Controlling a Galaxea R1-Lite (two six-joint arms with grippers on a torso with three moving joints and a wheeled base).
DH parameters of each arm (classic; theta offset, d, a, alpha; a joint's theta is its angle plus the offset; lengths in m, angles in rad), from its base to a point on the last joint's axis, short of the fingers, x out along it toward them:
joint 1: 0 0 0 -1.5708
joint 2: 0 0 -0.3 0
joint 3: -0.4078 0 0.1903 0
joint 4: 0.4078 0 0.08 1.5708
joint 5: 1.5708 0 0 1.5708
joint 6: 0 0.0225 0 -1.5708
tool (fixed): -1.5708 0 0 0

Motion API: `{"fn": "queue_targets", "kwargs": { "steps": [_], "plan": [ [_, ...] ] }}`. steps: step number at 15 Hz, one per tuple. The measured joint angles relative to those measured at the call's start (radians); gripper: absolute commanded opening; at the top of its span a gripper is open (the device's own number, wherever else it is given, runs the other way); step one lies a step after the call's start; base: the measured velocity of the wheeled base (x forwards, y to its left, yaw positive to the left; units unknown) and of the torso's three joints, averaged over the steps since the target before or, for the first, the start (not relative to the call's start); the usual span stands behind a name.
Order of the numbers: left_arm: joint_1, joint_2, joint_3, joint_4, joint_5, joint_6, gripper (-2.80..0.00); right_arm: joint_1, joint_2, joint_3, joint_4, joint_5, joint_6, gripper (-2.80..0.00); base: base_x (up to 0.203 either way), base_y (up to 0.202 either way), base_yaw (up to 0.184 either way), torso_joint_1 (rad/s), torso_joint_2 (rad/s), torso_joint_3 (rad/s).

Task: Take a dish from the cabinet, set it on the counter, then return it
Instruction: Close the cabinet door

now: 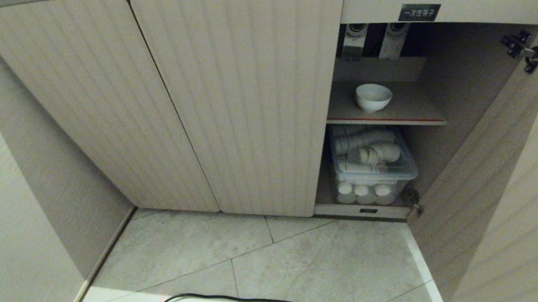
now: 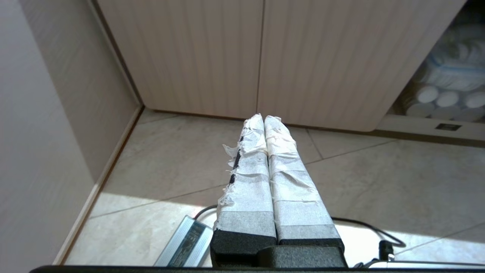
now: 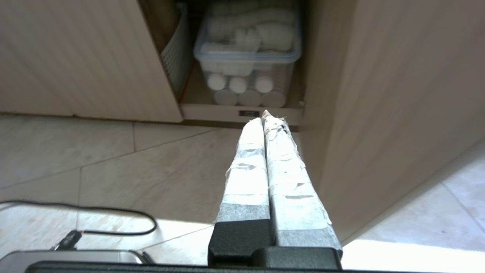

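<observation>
a black cable (image 1: 230, 299) is being seen lying across the pale floor tiles (image 1: 301, 263) nearest the robot, with a small silver box (image 2: 184, 247) lying beside it in the left wrist view. neither arm is being shown in the head view. the left gripper (image 2: 264, 118) is being held low over the tiles, its taped fingers (image 2: 248, 178) being pressed together with nothing between them, and it is being pointed toward the two closed ribbed doors (image 1: 230, 102). the right gripper (image 3: 264, 116) is likewise being kept clenched and empty, its taped fingers (image 3: 246, 170) being pressed side by side, and it is being aimed at the open bay of the cabinet (image 1: 476, 114), beside the opened door (image 1: 516, 194) standing on the right.

farther on, at the bottom of that open bay, a clear plastic bin (image 1: 373, 162) is being shown filled with stacked white cups (image 1: 366, 190). above it, the bowl (image 1: 373, 97) is being shown sitting upright on the red-edged shelf (image 1: 412, 113), toward the shelf's left part and apart from both grippers. behind and above the shelf, two pale upright objects (image 1: 375, 39) are being partly seen in shadow. a small black label (image 1: 419, 12) with white characters is being shown on the panel over the opening, and a black hinge (image 1: 527, 49) is being seen at the upper right.
</observation>
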Motion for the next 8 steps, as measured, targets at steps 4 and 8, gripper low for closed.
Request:
{"fn": "queue_targets", "kwargs": {
  "steps": [4,8],
  "plan": [
    [0.000,0.000,0.000,0.001,0.000,0.000,-2.80,0.000,0.000,0.000,-0.001,0.000,0.000,-2.80,-0.001,-0.144,-0.002,0.000,0.00,0.001],
    [0.000,0.000,0.000,0.000,0.000,0.000,-2.80,0.000,0.000,0.000,0.000,0.000,-0.001,-2.80,0.000,-0.177,0.000,0.003,0.00,-0.001]
  ]
}}
